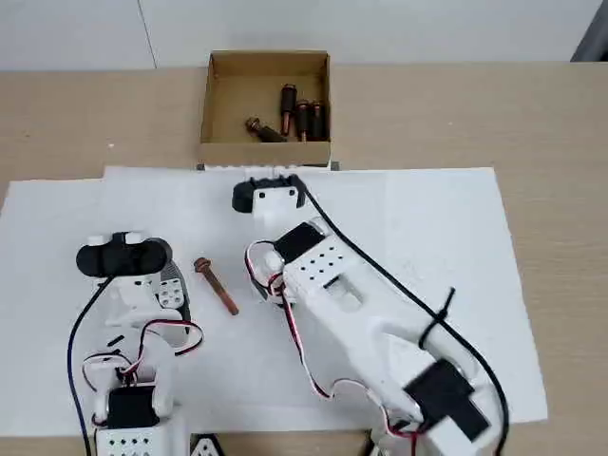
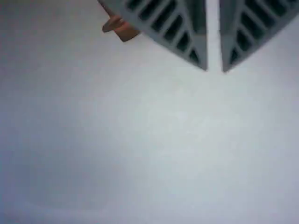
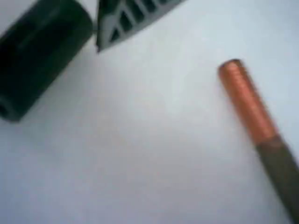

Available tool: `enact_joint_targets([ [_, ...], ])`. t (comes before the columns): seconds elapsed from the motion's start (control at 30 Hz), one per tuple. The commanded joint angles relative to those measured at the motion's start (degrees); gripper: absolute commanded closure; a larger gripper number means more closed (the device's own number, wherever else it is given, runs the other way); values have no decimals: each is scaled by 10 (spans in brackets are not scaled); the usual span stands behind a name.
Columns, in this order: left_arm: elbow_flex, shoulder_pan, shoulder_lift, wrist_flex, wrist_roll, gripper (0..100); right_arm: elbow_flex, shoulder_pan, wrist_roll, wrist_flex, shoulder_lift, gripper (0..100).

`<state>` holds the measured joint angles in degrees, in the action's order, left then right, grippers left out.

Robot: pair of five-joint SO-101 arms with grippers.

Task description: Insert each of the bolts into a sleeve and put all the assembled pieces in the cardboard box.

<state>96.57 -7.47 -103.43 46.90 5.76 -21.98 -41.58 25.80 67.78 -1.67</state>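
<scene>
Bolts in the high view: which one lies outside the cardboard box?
The bare bolt on the white paper between the two arms; the sleeved ones lie inside the cardboard box.

A large white sheet of paper (image 1: 427,218) lies flat on the light wooden table (image 1: 532,114), covering most of its near half. Bare wood shows along the far edge and at the right side. A plain white wall (image 1: 380,28) rises behind the table's far edge.

The wooden bench (image 1: 551,114) carries a white sheet (image 1: 427,218) along its near edge; a cardboard box (image 1: 266,153) sits behind it.
</scene>
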Motion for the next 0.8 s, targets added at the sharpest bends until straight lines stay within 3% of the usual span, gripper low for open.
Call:
enact_joint_targets([
  [0.0,-3,-3,-4,-14,-3,990,31,-2,4,-11,27,851],
  [0.23,-3,-3,-3,-13,-3,990,76,0,5,-11,95,857],
  [0.37,-3,-3,-3,-13,-3,990,92,0,5,-11,118,995],
  [0.67,-3,1,-3,-12,-3,990,95,16,1,6,65,995],
  [0.77,-3,30,-3,7,-3,990,98,18,0,38,8,995],
])
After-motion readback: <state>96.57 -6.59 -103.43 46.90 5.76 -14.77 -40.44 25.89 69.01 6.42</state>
